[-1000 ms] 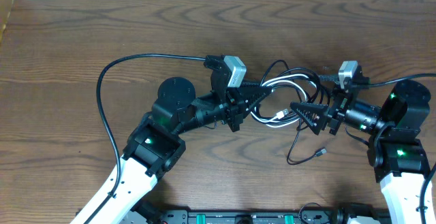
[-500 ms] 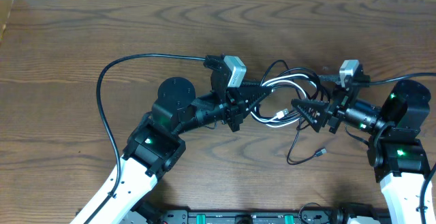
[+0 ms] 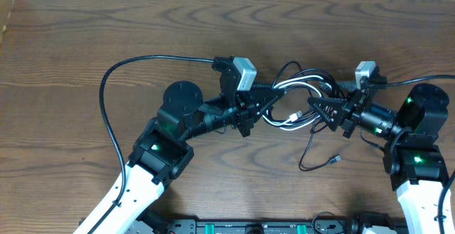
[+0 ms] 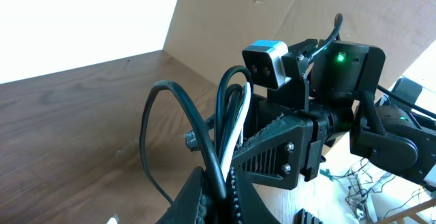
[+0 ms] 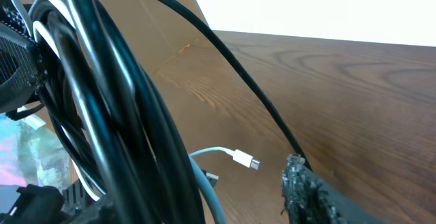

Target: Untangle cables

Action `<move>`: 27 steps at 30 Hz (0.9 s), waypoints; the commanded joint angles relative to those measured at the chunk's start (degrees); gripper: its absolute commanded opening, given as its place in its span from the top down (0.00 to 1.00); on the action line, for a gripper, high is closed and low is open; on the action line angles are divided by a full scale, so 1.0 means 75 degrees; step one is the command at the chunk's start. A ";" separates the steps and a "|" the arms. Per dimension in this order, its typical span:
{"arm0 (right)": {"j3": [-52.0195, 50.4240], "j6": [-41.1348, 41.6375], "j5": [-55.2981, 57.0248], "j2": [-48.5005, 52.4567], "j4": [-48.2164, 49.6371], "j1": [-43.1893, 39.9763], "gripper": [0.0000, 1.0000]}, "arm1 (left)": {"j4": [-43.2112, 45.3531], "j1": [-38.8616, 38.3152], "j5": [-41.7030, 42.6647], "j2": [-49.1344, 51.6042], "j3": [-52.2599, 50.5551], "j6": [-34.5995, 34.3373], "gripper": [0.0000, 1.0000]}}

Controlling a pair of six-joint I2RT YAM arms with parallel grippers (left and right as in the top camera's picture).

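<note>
Overhead: cables (image 3: pixel 302 90) bunched mid-bench (image 3: pixel 71 35), between both arms. left claw (image 3: pixel 269 106) clenched on cables, black and white strands. right claw (image 3: pixel 313 110) at tangle edge, can't tell if gripping.

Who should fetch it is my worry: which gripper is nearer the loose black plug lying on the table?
Right. The right gripper is just beyond the black plug, slightly to its left; the left gripper, shut on the cables, is farther left still.
</note>
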 commanded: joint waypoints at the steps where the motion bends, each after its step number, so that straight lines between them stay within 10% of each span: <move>1: 0.0119 0.0006 0.0038 0.0015 0.0070 0.0029 0.46 | 0.0102 -0.0009 0.0160 -0.0023 -0.0015 -0.0041 0.92; 4: 0.0119 0.0006 0.0038 0.0015 0.0096 0.0029 0.34 | 0.0154 -0.0009 0.0160 -0.0023 -0.0015 -0.0041 0.93; 8: 0.0119 0.0006 0.0035 0.0015 0.0090 0.0032 0.48 | 0.0154 -0.0009 0.0160 -0.0023 -0.0015 -0.0041 0.93; 27: 0.0119 0.0003 0.0044 0.0015 0.0154 0.0032 0.34 | 0.0460 -0.0009 0.0160 -0.0023 -0.0015 -0.0044 0.93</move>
